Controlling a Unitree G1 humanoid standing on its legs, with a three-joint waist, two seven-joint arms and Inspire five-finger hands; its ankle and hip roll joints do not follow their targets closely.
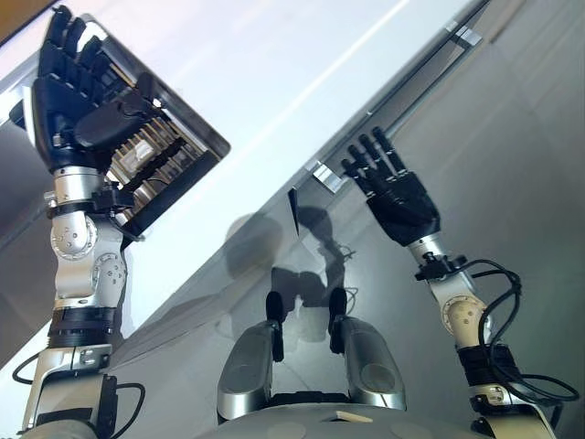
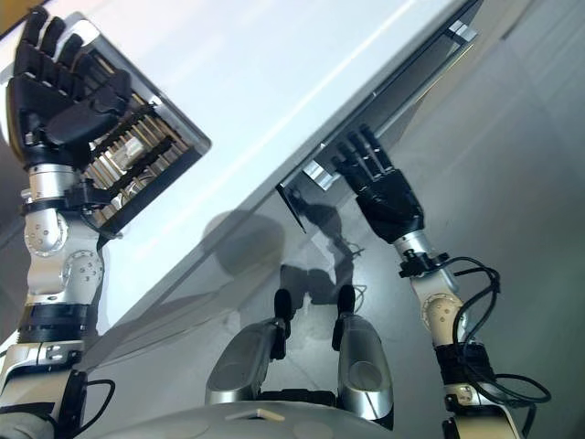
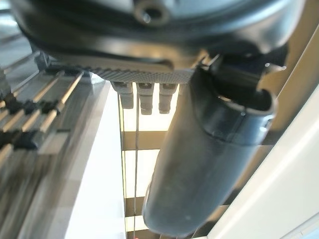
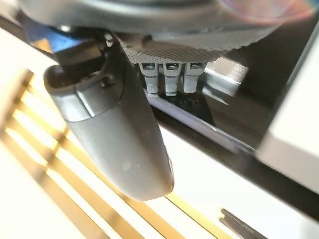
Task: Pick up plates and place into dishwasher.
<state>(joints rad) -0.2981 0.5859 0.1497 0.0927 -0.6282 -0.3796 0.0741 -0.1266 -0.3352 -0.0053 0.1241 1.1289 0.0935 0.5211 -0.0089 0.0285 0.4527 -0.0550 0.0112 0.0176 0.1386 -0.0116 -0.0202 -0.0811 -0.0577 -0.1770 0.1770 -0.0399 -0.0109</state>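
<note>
Racks: one wire dishwasher rack (image 1: 160, 169) is seen, pulled out at the left.
Plates: none can be made out; glassy items in the rack are too blurred to name.
Left hand (image 1: 78, 87): fingers are held straight and flat over the rack; nothing is gripped.
Right hand (image 1: 393, 187): fingers are extended toward the white door's (image 1: 302, 82) edge; contact cannot be told.
Cut off: the door's far end.

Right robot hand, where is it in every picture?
Left eye view: right robot hand right of centre, fingers straight, near the silver bar.
Right eye view: right of centre again, by that bar.
Right wrist view: very close, its thumb sticking out.
Shared landmark: the silver bar.
</note>
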